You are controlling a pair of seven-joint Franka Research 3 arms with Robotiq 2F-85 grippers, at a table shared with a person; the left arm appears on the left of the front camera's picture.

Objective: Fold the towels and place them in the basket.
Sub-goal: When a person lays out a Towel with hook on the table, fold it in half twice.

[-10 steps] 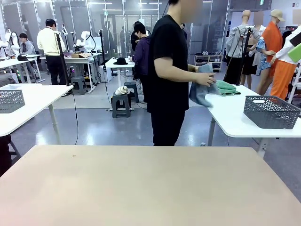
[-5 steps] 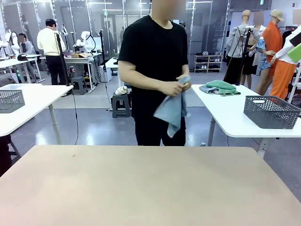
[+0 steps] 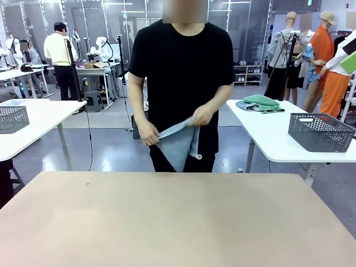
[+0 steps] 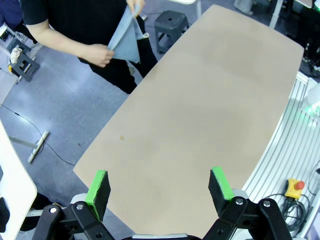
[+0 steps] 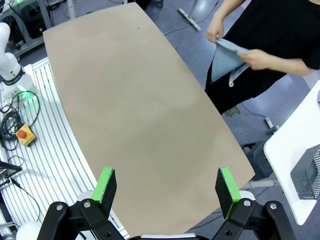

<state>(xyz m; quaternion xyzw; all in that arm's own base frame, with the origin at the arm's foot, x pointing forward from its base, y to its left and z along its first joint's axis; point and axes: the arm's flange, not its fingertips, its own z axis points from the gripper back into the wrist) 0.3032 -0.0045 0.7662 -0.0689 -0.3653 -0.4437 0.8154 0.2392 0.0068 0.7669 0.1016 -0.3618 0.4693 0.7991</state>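
A person in a black shirt stands at the far edge of the beige table (image 3: 178, 222) and holds a light blue-grey towel (image 3: 179, 143) stretched between both hands, above the floor just beyond the edge. That towel (image 4: 128, 34) also hangs from the hands in the left wrist view, and the towel (image 5: 224, 61) appears again in the right wrist view. A dark grey mesh basket (image 3: 320, 132) sits on the white side table at the right. My left gripper (image 4: 159, 185) and right gripper (image 5: 166, 184) hover open high over the bare tabletop, holding nothing.
A green cloth (image 3: 260, 102) lies on the white side table (image 3: 272, 139) behind the person's elbow. A second grey basket (image 3: 12, 118) sits on a white table at the left. Cables and a red stop button (image 5: 25, 136) lie beside my table's near side.
The person has turned from the right side table to face my table, carrying the towel, and now spreads it out between both hands. My grippers have stayed open.
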